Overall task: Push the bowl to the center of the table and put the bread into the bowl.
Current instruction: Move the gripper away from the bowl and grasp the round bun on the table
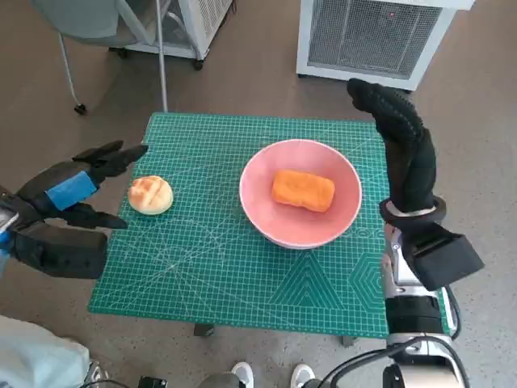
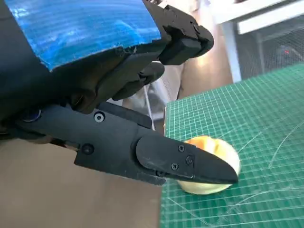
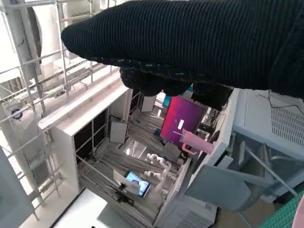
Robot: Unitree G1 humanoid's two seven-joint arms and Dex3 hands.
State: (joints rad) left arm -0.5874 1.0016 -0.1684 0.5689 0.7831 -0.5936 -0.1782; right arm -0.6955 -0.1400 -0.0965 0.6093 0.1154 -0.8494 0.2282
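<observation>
A pink bowl (image 1: 349,212) stands right of the middle of the green mat (image 1: 210,267), with an orange oblong bread (image 1: 303,190) lying inside it. A round pale bun (image 1: 150,195) sits on the mat near its left edge; the left wrist view shows the bun (image 2: 223,153) partly behind a black finger. My left hand (image 1: 73,187) hovers just left of the bun, fingers spread, holding nothing. My right hand (image 1: 400,133) is raised beside the bowl's right rim, fingers pointing away, empty. The right wrist view shows mostly the glove (image 3: 199,42) and the room.
The mat covers the small table, whose edges lie close on every side. A white grilled unit (image 1: 371,36) stands on the floor behind the table, a chair leg and wheeled frame (image 1: 161,56) at the back left. Shoes (image 1: 266,376) show below the front edge.
</observation>
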